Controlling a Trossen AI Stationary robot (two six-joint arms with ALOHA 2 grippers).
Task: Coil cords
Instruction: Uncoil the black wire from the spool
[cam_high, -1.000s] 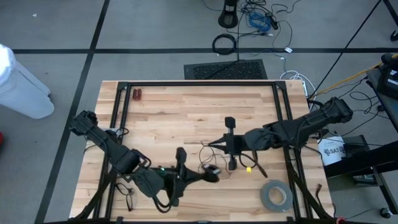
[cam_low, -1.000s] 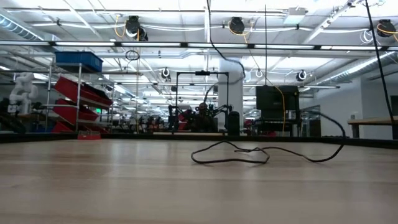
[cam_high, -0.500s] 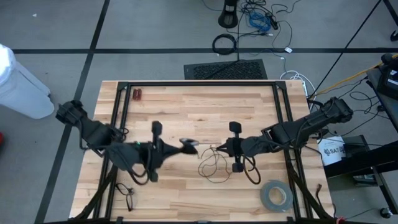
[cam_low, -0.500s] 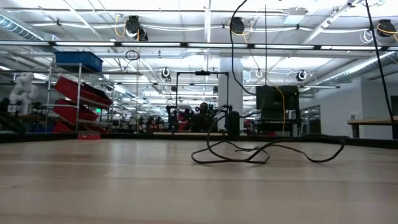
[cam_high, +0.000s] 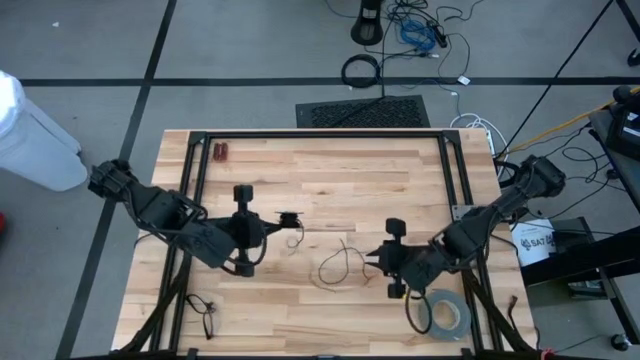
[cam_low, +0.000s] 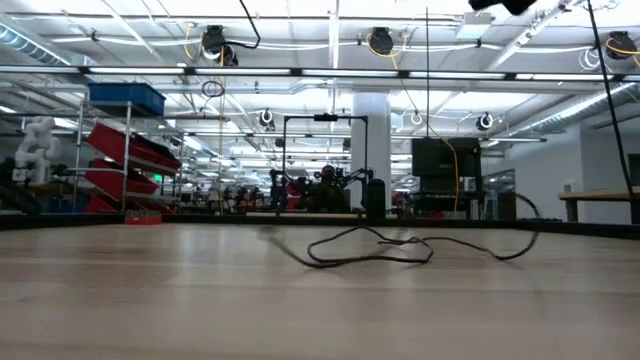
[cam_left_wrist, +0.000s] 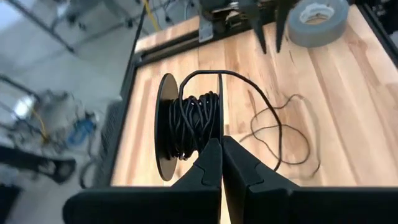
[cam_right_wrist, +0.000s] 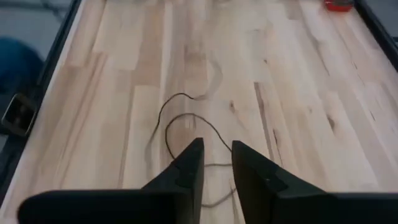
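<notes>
Left gripper (cam_high: 283, 219): over the middle-left of the tabletop (cam_high: 330, 170), above its surface. In the left wrist view its fingers (cam_left_wrist: 208, 163) are pressed together on the edge of a small black spool (cam_left_wrist: 186, 126), which stands on edge in front of them.
Spool: a thin black cord (cam_left_wrist: 198, 124) is wound around its core between two round flanges; the near flange is plainly seen, the far one is mostly hidden by the winding.
Loose cord (cam_high: 340, 264): one strand leaves the spool and runs down to the tabletop, where it lies in open, wiry loops near the middle, between the two grippers. In the low view the loops (cam_low: 375, 248) rest flat on the wood, with a tail trailing toward the right.
Right gripper (cam_high: 377, 264): well above the tabletop right of the middle, just beside the loose loops. In the right wrist view its fingers (cam_right_wrist: 189, 163) stand a little apart with nothing between them; the cord's loops (cam_right_wrist: 186, 124) lie on the wood ahead of them.
Grey tape roll (cam_high: 443, 313): flat on the near right corner of the tabletop, close to the right arm.
Small red object (cam_high: 220, 152): near the far left edge of the tabletop, well apart from the cord.
</notes>
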